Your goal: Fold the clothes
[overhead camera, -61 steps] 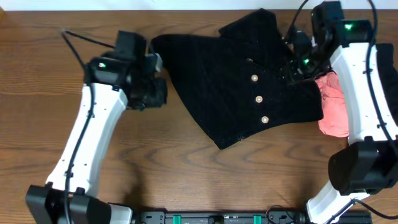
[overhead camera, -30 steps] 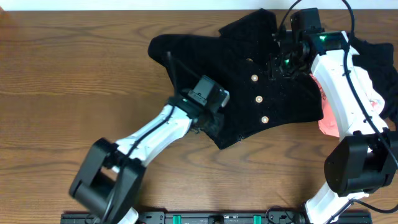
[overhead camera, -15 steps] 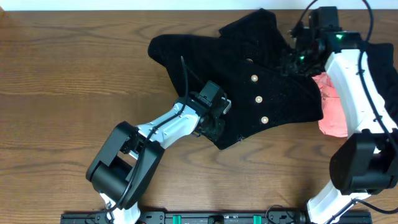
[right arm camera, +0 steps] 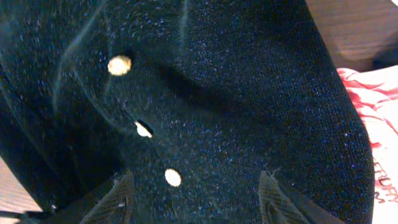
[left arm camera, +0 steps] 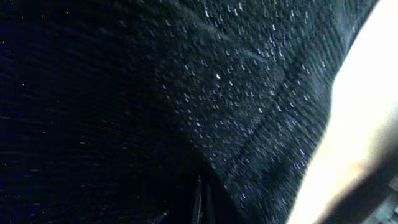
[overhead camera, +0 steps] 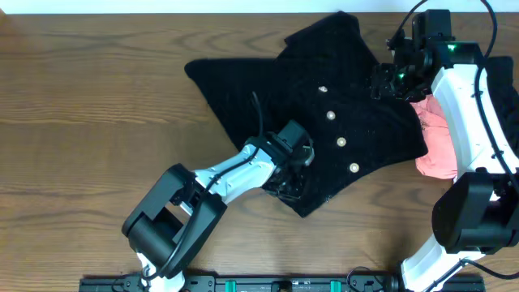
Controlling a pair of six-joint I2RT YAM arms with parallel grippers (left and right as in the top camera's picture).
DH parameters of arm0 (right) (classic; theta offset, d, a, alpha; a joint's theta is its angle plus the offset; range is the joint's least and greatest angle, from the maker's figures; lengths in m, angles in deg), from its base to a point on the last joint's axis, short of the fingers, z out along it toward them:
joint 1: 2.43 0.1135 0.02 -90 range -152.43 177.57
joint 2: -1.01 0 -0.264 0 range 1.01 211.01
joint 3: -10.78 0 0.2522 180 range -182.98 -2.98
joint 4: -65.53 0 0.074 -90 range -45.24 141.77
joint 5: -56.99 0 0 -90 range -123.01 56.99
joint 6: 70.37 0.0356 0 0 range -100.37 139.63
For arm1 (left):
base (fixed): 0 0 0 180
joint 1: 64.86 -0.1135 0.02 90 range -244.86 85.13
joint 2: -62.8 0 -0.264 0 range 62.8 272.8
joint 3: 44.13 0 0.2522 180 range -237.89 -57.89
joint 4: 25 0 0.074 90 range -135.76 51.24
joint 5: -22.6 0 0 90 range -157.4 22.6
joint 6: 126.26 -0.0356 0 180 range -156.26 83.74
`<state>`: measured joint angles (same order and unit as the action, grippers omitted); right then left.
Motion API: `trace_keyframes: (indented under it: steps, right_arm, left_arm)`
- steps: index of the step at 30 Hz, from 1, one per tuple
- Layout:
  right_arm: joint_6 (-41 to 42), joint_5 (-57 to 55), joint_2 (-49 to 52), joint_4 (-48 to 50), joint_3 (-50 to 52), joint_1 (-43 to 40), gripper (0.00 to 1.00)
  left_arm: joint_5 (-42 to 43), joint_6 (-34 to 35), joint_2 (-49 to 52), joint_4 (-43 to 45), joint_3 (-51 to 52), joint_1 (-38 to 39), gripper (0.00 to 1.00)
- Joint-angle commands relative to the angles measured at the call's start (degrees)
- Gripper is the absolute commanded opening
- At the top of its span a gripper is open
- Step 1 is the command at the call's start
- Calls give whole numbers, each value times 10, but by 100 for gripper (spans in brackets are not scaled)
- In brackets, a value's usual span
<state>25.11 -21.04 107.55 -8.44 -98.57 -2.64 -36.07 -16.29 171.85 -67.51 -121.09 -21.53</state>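
Observation:
The large black knit garment (overhead camera: 324, 105) lies spread on the wooden table, with its pale round buttons (overhead camera: 341, 142) in a row. My left gripper (overhead camera: 290, 174) sits on the garment's lower hem. In the left wrist view its fingers (left arm camera: 200, 202) are pressed together in the knit (left arm camera: 217, 93). My right gripper (overhead camera: 389, 81) hovers over the garment's upper right part. In the right wrist view its fingers (right arm camera: 196, 199) are wide apart above the knit (right arm camera: 249, 112) and buttons (right arm camera: 119, 64). A pink garment (overhead camera: 442, 150) lies at the right, partly under my right arm.
The wooden table (overhead camera: 97, 122) shows at the left and front. The pink and white cloth also shows in the right wrist view (right arm camera: 376, 106). Another dark cloth (overhead camera: 507, 77) lies at the far right edge. A black rail (overhead camera: 284, 284) runs along the front edge.
My left arm swung from the left side onto the garment's lower hem. The garment has since shifted down and to the right. My right gripper moved slightly over the upper right part.

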Motion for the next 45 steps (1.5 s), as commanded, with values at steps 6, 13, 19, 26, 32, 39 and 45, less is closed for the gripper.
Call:
trace_keyframes:
  steps: [6, 13, 19, 26, 32, 39, 45]
  right_arm:
    - [3, 5, -14, -9, 1, -1, 63]
    - [2, 5, -14, -11, 1, -1, 64]
    - [12, 5, -14, -18, 1, -1, 65]
    - [51, 5, -14, -50, 1, 3, 69]
    - [68, 5, -14, -58, 8, 42, 69]
    - [151, -12, -14, -31, 73, 106, 53]
    - [194, -31, -14, -2, 137, 138, 45]
  left_arm:
    - [196, 30, 2, -42, 3, 8, 6]
    - [252, 15, -79, -42, 3, 9, 6]
    - [174, 0, -196, -37, -2, -9, 6]
    - [-137, -53, -254, -41, -1, -93, 6]
    - [-188, -149, -197, 33, -1, -160, 6]
    - [-244, -200, -85, 184, -1, -225, 6]
    - [-261, -202, -16, 258, -1, -279, 6]
